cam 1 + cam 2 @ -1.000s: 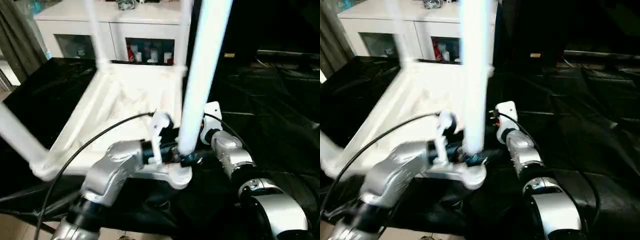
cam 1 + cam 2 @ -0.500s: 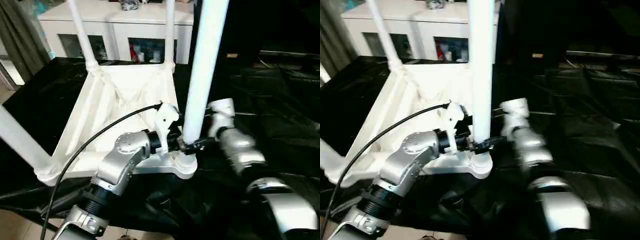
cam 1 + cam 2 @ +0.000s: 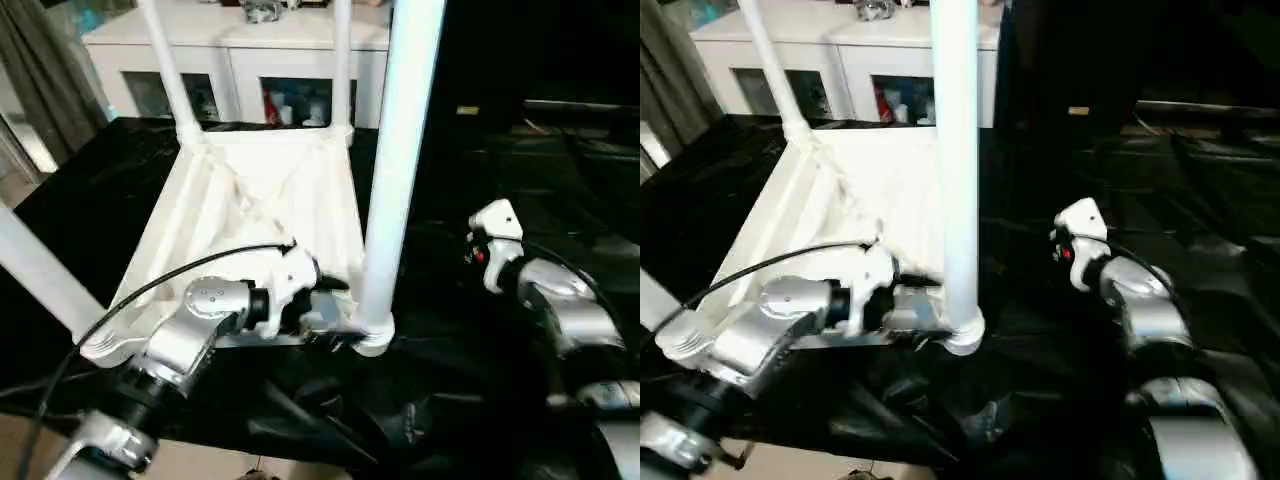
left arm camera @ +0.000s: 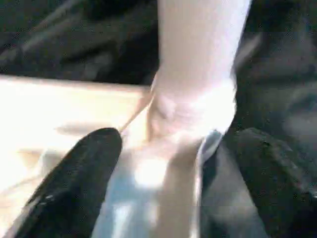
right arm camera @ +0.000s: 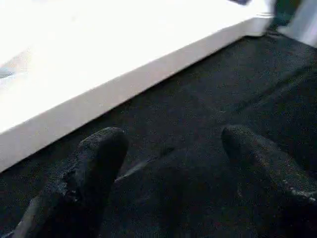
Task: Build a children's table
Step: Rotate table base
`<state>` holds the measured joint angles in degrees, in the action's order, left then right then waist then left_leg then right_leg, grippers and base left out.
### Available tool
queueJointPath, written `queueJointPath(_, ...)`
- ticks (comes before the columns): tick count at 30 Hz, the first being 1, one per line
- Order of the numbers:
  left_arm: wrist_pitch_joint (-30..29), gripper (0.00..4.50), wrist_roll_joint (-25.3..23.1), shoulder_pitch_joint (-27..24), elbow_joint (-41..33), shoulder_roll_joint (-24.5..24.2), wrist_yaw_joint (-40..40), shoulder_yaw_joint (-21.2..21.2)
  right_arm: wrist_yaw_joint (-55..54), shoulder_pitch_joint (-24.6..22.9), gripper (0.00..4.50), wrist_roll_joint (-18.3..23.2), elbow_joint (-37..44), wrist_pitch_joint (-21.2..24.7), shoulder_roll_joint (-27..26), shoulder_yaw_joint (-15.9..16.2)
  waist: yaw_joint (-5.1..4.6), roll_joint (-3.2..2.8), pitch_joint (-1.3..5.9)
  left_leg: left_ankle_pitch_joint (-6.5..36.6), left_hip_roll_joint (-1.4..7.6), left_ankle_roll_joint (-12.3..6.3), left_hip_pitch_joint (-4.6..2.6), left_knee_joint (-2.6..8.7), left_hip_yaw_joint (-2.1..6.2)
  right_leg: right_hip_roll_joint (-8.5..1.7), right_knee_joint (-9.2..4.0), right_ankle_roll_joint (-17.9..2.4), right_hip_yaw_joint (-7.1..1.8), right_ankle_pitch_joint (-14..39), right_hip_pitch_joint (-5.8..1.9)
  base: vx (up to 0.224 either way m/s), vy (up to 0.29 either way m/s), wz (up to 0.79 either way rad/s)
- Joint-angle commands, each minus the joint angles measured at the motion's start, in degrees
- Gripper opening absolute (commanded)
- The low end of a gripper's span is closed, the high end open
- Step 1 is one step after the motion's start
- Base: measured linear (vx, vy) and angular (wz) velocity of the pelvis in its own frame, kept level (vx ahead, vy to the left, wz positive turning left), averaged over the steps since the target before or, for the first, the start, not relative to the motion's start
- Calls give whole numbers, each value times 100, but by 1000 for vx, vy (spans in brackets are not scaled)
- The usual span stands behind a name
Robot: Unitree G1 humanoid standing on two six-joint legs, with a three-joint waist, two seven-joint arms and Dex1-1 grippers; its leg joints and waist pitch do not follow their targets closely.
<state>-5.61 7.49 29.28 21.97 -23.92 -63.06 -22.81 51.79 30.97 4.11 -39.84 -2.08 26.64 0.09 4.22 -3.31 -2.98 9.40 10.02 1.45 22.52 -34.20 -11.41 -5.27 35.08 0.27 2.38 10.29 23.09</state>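
Tabletop (image 3: 270, 190) lies upside down on the black-draped desk (image 3: 560, 180), ribbed underside up. Four legs stand in the corner sockets: two far legs (image 3: 165, 65) (image 3: 342, 60) by the white cabinet (image 3: 250, 40), one near-left leg (image 3: 35, 275) slanting out of frame, and the near-right leg (image 3: 400, 160), thick and upright, its base in the corner socket (image 3: 368, 335).

Judgement: assembly looks nearly done, all four legs in place. What may remain is pressing the near-right leg fully home and turning the table upright.

Left tool (image 4: 168, 163) sits at the near-right socket, fingers (image 4: 79, 173) spread wide on either side of the leg base, released, not clamped on it. Right tool (image 5: 168, 163) is released too, fingers (image 5: 99, 158) apart over bare black cloth, with the tabletop's rim (image 5: 124, 84) just beyond. Right arm (image 3: 545, 290) is held well apart from the table.

Hard to make out: whether the near-right leg is seated to full depth; the left wrist view is blurred at the joint. Leg tops are cut off by the frame edge. The near-left socket is partly hidden behind the left forearm (image 3: 190, 335).
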Motion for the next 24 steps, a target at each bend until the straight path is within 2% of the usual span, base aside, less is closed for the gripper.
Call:
queueJointPath(1,223,397,-251,164,261,-117,-165,-90,323,-113,363,34,465,176,129,152,32,57,391,1915,271,-132,-162,422,142,-258,-462,-1254,-153,1664,-206,0,0,0)
queueJointPath(2,291,371,-317,210,365,-162,-216,-103,442,-196,363,49,661,236,195,198,66,61,381,1840,277,-149,-151,431,140,-269,-469,-1252,-162,1593,-217,0,0,0)
queueJointPath(5,231,368,-406,268,477,-232,-302,-138,742,-374,363,179,1121,457,336,259,83,69,384,1762,280,-164,-138,431,138,-275,-443,-1314,-163,1466,-226,0,0,0)
queueJointPath(6,234,360,-433,285,508,-253,-320,-160,807,-425,363,220,1254,518,375,279,108,61,394,1771,298,-173,-166,420,134,-284,-441,-1328,-170,1440,-206,0,0,0)
queueJointPath(8,183,329,-433,261,493,-309,-422,-205,1092,-622,363,354,1662,612,511,361,121,67,382,1774,300,-201,-146,435,142,-290,-447,-1304,-173,1479,-225,0,0,0)
queueJointPath(11,136,314,-370,234,556,-283,-518,-163,1314,-862,363,471,2167,835,634,418,115,75,369,1840,295,-183,-144,442,143,-291,-463,-1289,-171,1655,-217,0,0,0)
queueJointPath(13,8,284,-336,218,555,-275,-626,-149,1325,-923,363,482,2298,917,645,410,112,79,368,1907,296,-148,-152,443,148,-306,-482,-1254,-174,1856,-207,0,0,0)
queueJointPath(14,-29,279,-331,214,559,-272,-661,-140,1325,-943,363,482,2346,950,645,406,107,60,355,1987,296,-95,-155,454,149,-299,-498,-1212,-179,1998,-185,0,0,0)
queueJointPath(16,-50,264,-321,195,564,-265,-689,-118,1307,-991,363,488,2441,1016,645,411,107,60,353,2071,300,-52,-177,460,156,-304,-511,-1190,-182,2102,-171,0,0,0)
queueJointPath(17,-55,264,-318,183,559,-262,-685,-112,1295,-1016,363,497,2488,1046,647,416,110,60,350,2090,303,-40,-180,465,158,-306,-517,-1181,-184,2122,-170,0,0,0)
queueJointPath(19,-84,237,-315,156,539,-267,-680,-119,1282,-1088,363,536,2625,1140,664,425,114,75,343,2136,301,-26,-174,473,163,-307,-525,-1149,-183,2173,-171,0,0,0)
queueJointPath(22,-106,227,-332,134,564,-258,-690,-102,1278,-1175,363,573,2787,1277,680,458,114,66,339,2186,303,2,-176,482,172,-311,-530,-1121,-187,2223,-161,0,0,0)
queueJointPath(24,-105,203,-341,136,619,-242,-711,-71,1282,-1202,363,579,2842,1334,674,477,115,66,347,2155,306,8,-170,482,175,-316,-522,-1129,-190,2141,-165,0,0,0)
